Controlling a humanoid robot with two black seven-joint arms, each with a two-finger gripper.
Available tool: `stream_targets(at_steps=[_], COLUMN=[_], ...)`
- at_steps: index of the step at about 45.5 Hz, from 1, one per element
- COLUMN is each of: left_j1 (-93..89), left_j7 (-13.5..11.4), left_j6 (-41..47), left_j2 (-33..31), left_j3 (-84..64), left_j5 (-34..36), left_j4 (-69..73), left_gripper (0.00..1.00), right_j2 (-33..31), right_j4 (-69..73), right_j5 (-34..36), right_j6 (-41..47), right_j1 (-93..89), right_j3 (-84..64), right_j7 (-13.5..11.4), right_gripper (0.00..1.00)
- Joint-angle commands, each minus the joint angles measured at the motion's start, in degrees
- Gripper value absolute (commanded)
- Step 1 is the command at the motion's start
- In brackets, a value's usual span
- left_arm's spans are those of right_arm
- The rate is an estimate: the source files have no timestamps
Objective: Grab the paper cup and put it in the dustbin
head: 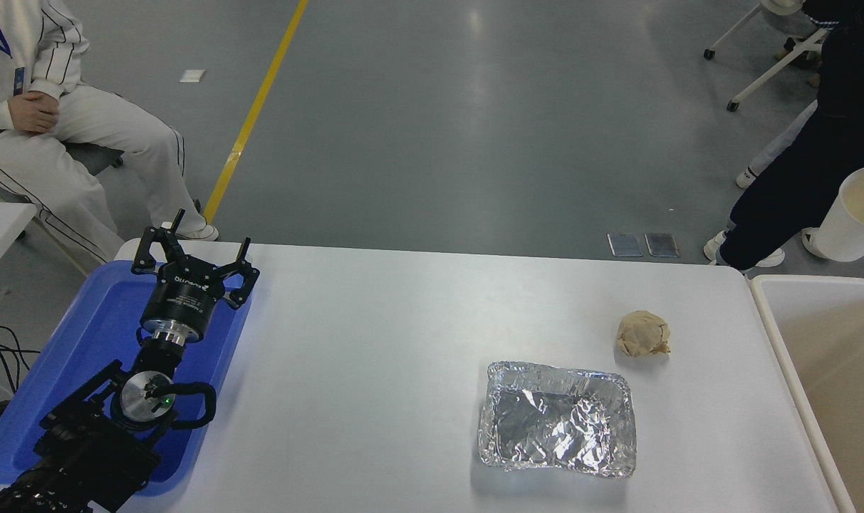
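Paper cup [859,214] hanging tilted at far right above dustbin [773,313], right jaws out of view; possibly missing the rim if dropped; left gripper [193,260] spread, parked.

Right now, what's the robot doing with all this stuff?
The paper cup is up in the air at the right edge, above the dustbin and not in it yet. What holds it is out of view. The left end effector hangs open over the blue tray. The paper ball and foil tray sit untouched on the table.
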Motion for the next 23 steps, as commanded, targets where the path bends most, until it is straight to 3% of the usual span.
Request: stream_targets(at_steps=[1,14,23], left_j1=[0.1,0.1,0.1], left_j7=[-0.1,-0.1,-0.1], left_j6=[0.0,0.0,0.0], left_j2=[0.0,0.0,0.0], left_j3=[0.0,-0.1,-0.1], left_j5=[-0.1,-0.1,-0.1], left_j4=[0.0,0.0,0.0], left_gripper=[1.0,1.0,1.0], right_j2=[-5.7,-12.1,-14.4], right_j4=[-6.2,-15.7,-21.3], right_j5=[-0.7,-1.1,-0.3], right_j6=[0.0,0.0,0.0], right_j1=[-5.0,-17.3,-30.4], right_j3=[0.1,1.9,13.1], right_j7=[0.0,0.0,-0.1], right_gripper=[0.0,0.0,0.0])
